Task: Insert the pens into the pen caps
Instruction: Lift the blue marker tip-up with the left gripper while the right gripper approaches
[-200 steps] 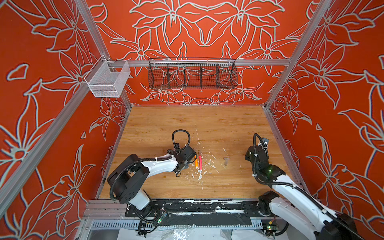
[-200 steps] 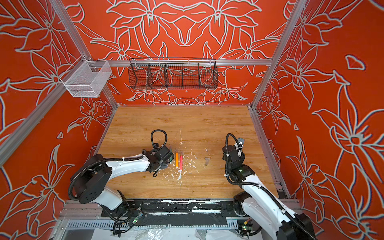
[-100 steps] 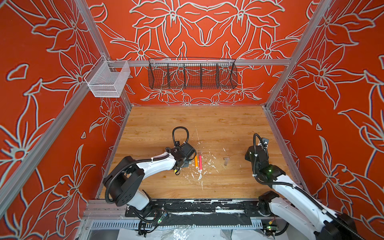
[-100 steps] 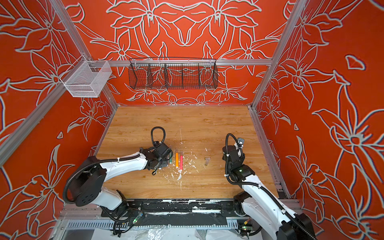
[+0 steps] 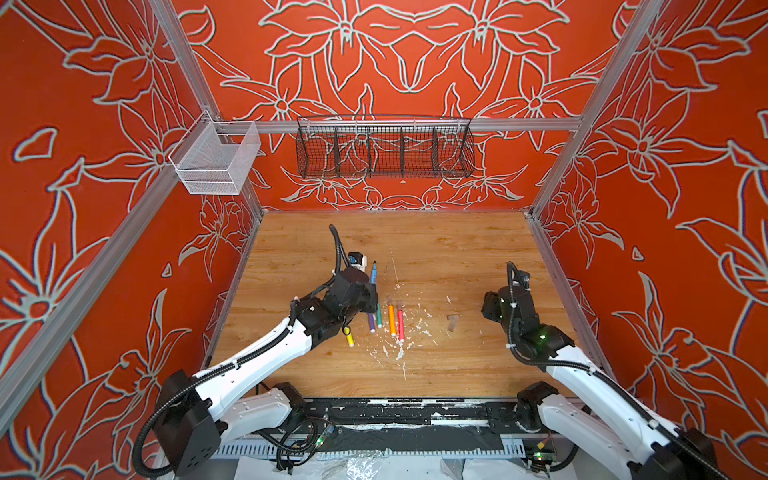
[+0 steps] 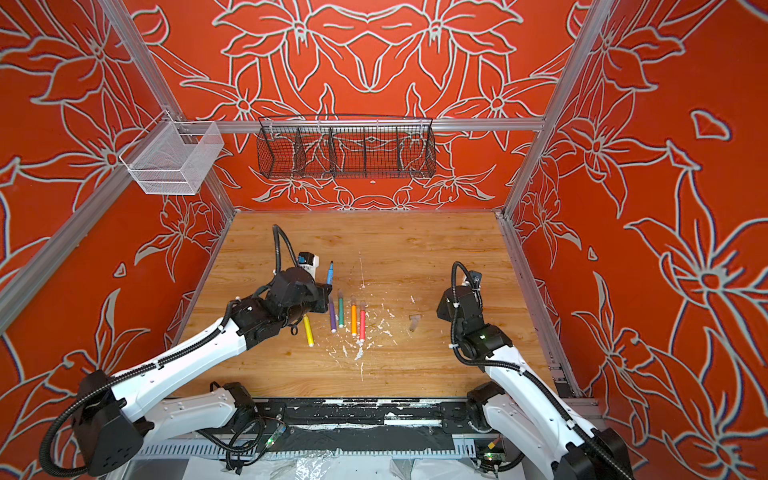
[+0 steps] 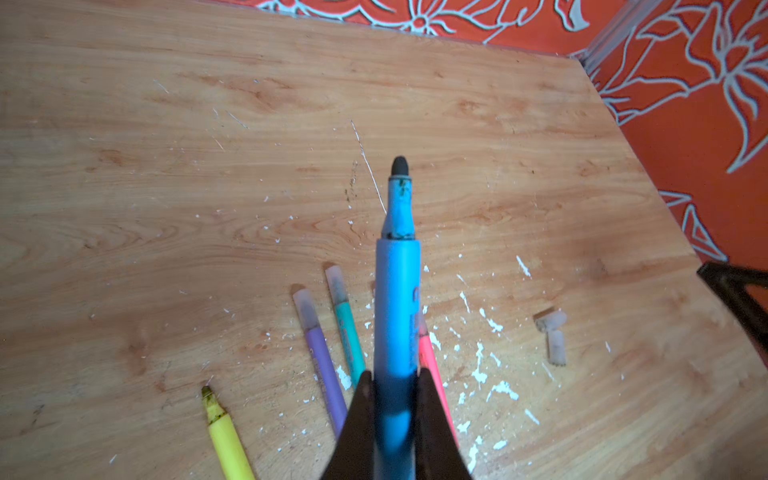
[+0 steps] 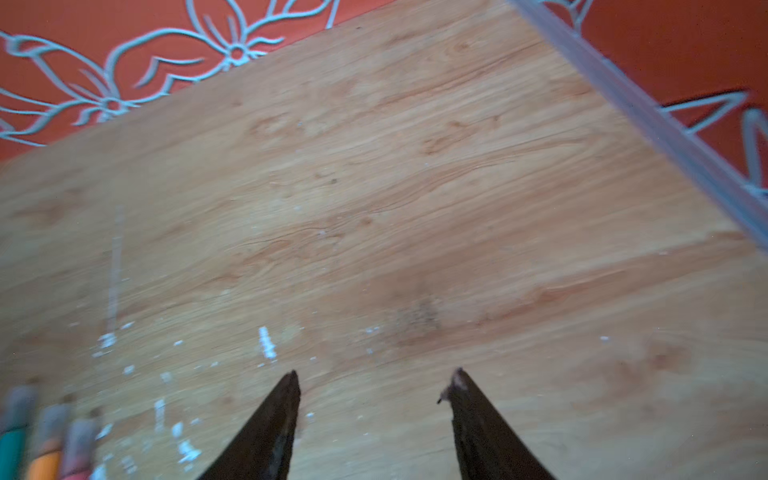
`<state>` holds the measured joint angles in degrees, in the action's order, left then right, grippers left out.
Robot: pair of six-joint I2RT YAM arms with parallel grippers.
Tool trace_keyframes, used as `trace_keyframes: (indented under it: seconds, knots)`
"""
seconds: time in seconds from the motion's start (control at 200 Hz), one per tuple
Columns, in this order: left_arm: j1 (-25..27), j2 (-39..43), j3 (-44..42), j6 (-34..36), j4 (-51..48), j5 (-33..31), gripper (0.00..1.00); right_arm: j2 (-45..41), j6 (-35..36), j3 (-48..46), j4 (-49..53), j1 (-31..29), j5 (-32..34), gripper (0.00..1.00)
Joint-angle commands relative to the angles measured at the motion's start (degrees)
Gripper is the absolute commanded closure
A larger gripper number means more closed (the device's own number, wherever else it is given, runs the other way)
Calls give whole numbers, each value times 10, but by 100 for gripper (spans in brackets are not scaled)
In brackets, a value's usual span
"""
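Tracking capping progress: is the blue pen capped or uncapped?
Uncapped. The blue pen, held by the left claw, shows its bare dark tip.

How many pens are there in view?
6. The blue pen is gripped in the left end effector; the yellow pen lies alone on the table; purple, teal, orange and pink lie side by side. None seems hidden.
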<state>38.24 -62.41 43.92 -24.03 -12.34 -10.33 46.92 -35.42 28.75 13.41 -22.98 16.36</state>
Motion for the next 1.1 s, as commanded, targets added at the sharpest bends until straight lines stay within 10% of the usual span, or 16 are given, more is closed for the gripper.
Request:
trace_keyframes:
  seconds: [0.0, 0.125, 0.676, 1.096]
  knots:
    - [-2, 30, -64, 83, 155, 86, 100, -30, -65, 15, -26, -44, -153, 37]
    - [1, 53, -100, 106, 227, 190, 100, -26, -129, 4, -140, -136, -187, 33]
    - [25, 54, -117, 128, 261, 252, 100, 180, -174, 123, -305, -296, -168, 33]
    - [29, 84, -123, 133, 263, 249, 100, 242, -206, 168, -291, -301, -160, 80]
